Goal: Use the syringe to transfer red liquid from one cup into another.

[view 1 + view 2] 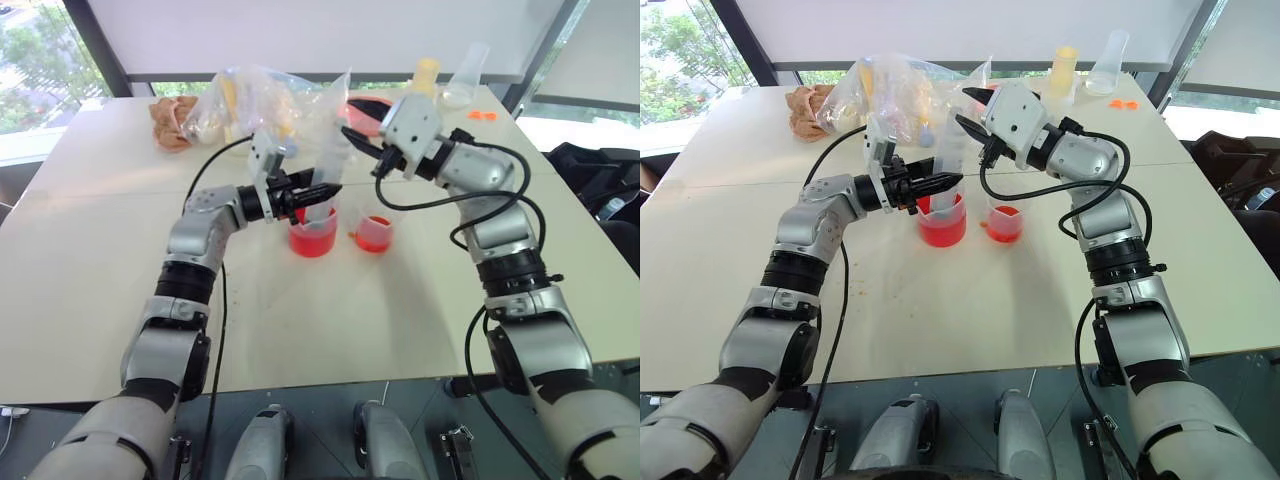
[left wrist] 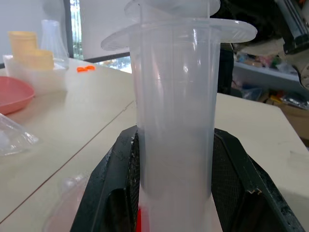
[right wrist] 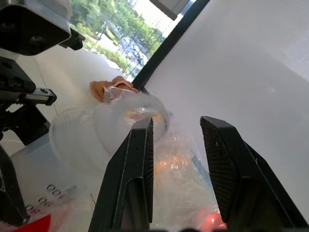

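Two cups on the counter (image 1: 100, 300) both show red in the left eye view, near the frame's centre: the spouted beaker (image 1: 312, 236) and, just right of it, the small cup (image 1: 374, 234); so some red liquid (image 1: 311, 243) seems already moved, though how much is left to move I cannot tell; the left gripper (image 1: 322, 190) clamps the syringe (image 1: 330, 160) upright over the beaker, and the right gripper (image 1: 355, 133) stands at the syringe's top, upper centre.

In the right eye view the syringe tip appears to dip inside the beaker; likely a draw or refill step.

In the left wrist view, the clear barrel fills the centre, pinched between both black fingers (image 2: 111, 193); the barrel looks mostly clear.

In the right wrist view the jaws stand narrowly apart and empty, the plunger top just left of them, ungripped.
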{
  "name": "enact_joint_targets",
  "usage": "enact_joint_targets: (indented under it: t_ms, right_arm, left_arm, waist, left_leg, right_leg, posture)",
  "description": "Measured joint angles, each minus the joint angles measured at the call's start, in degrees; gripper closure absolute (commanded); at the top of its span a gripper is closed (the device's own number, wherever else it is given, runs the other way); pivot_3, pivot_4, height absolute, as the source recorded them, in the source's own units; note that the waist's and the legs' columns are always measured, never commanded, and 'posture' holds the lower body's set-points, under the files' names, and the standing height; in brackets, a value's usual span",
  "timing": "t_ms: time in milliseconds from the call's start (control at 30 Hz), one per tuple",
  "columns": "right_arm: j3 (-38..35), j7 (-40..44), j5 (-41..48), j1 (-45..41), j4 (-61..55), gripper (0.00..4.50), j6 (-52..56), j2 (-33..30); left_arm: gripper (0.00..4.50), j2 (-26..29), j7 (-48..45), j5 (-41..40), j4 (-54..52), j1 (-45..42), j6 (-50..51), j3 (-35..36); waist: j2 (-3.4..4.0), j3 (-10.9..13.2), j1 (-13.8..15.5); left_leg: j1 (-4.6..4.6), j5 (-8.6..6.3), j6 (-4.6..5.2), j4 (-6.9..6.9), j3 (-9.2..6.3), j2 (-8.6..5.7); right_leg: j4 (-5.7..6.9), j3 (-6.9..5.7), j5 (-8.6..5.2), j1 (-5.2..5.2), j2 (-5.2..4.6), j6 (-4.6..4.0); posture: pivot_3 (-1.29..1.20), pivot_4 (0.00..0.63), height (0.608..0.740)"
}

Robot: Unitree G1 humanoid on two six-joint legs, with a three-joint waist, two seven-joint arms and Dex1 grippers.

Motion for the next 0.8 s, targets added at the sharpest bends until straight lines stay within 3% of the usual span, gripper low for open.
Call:
enact_joint_targets:
  t_ms: [33,67,800]
  right_arm:
    - [0.2,0.1,0.0,0.0,0.2,4.31,-0.4,0.3]
    - [0.5,0.3,0.0,0.0,0.3,4.45,-0.8,0.5]
    - [0.5,-1.9,-1.9,-2.5,-0.3,4.45,-0.6,-1.2]
  left_arm:
    - [3.05,0.0,0.2,0.1,0.1,0.0,-0.6,0.1]
    - [3.05,0.0,0.5,0.1,0.2,0.0,-0.9,0.1]
    - [3.05,-2.0,1.9,2.4,5.0,-2.4,-8.5,0.8]
  waist:
    - [0.00,0.0,0.0]
    - [0.00,0.0,0.0]
    - [0.01,0.0,0.0]
  left_leg:
    - [0.00,0.00,0.00,0.00,0.00,0.00]
    - [0.00,0.00,0.00,0.00,0.00,0.00]
    - [0.00,0.00,0.00,0.00,0.00,0.00]
  right_leg:
    - [0.00,0.00,0.00,0.00,0.00,0.00]
    - [0.00,0.00,0.00,0.00,0.00,0.00]
    - [0.01,0.00,0.00,0.00,0.01,0.00]
  posture:
    - [0.00,0.150,0.740]
    - [0.00,0.150,0.740]
    - [0.00,0.150,0.740]
